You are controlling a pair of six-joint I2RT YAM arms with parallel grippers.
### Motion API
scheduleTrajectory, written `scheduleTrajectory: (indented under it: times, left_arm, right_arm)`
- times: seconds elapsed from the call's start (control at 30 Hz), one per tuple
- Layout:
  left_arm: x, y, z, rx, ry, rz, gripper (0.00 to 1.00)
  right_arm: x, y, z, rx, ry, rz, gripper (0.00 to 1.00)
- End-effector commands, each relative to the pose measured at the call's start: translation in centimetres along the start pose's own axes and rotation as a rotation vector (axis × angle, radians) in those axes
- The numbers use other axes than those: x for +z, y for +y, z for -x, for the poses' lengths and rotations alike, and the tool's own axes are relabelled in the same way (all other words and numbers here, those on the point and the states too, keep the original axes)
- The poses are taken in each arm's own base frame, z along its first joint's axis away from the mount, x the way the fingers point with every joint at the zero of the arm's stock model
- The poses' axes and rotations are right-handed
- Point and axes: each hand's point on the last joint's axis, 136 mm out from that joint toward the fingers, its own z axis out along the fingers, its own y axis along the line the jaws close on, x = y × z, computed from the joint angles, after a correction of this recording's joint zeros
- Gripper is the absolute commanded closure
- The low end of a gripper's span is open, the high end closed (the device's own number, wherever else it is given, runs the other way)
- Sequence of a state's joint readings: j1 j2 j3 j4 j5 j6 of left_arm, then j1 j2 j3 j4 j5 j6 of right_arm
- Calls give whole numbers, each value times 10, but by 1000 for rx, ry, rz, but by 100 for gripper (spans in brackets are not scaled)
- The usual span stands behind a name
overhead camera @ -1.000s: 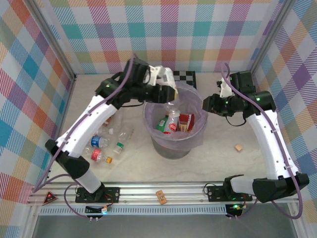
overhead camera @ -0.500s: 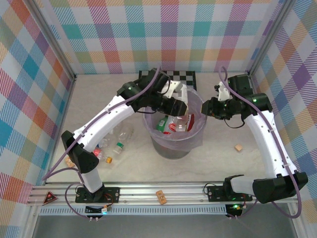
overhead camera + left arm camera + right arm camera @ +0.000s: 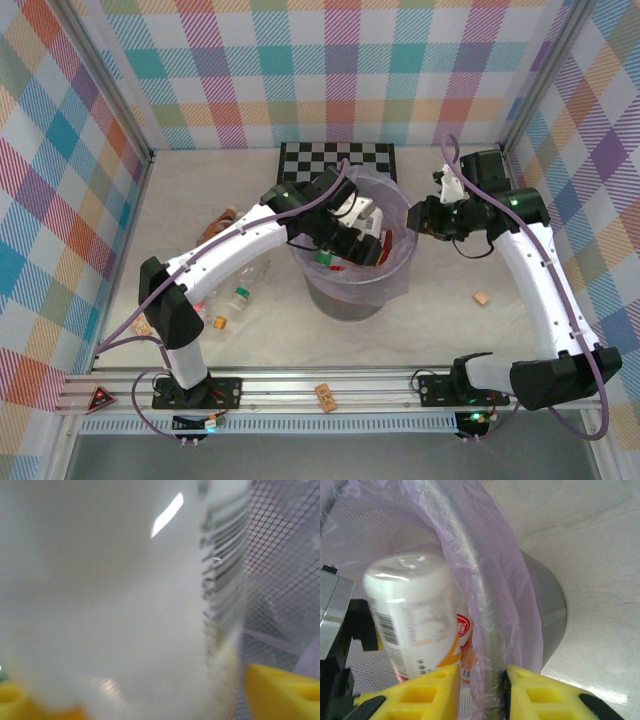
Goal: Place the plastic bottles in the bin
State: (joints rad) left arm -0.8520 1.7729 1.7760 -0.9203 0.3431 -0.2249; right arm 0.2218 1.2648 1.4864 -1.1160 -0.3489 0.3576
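Right wrist camera is showing me the right gripper (image 3: 481, 682) clamping its yellow fingers on the rim of the bin (image 3: 547, 615), with the lavender liner pinched between them. I am judging that it is steadying the bucket against tipping.

Over the bin's mouth, the left gripper (image 3: 365, 240) is hanging with a white bottle (image 3: 412, 615) between its widely spread fingers. I cannot tell whether the pads are pressing on it or standing free (its own camera is too close, all blur). A red-labelled bottle (image 3: 375, 245) is lying in the bin beneath.

Out to the left, a clear bottle (image 3: 238, 298) and a brown bottle (image 3: 218, 222) are waiting on the pale marbled table (image 3: 200, 180) among others, so I am reckoning the job partway done.

A tan block (image 3: 482, 297) is sitting to the right, a checkerboard (image 3: 335, 158) lies just beyond the bin, and plaid walls (image 3: 320, 70) are enclosing everything.
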Motion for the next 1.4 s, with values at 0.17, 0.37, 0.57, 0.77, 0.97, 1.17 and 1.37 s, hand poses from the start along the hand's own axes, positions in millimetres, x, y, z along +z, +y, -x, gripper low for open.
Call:
scheduleTrajectory:
  times: [0.17,0.37,0.57,0.77,0.97,1.17,1.37]
  left_arm:
    - [-8,-7,18,51,-114,10,1]
    - [12,-4,22,0,-112,-6,26]
    - [42,-1,14,-56,-65,-49,34]
    - [51,6,15,-60,-55,-23,34]
    - [25,-1,26,-25,-111,-4,32]
    - [-20,-6,41,27,-197,61,17]
    - [-75,-4,55,55,-304,143,10]
  right_arm:
    - [1,2,2,-14,-8,12,70]
    - [1,2,4,-19,-11,10,70]
    - [1,3,5,-21,-8,13,70]
    - [1,5,5,-23,-10,21,70]
    - [-7,11,13,-43,-44,31,69]
    - [-19,22,26,-86,-88,46,65]
    - [-18,25,32,-100,-91,48,64]
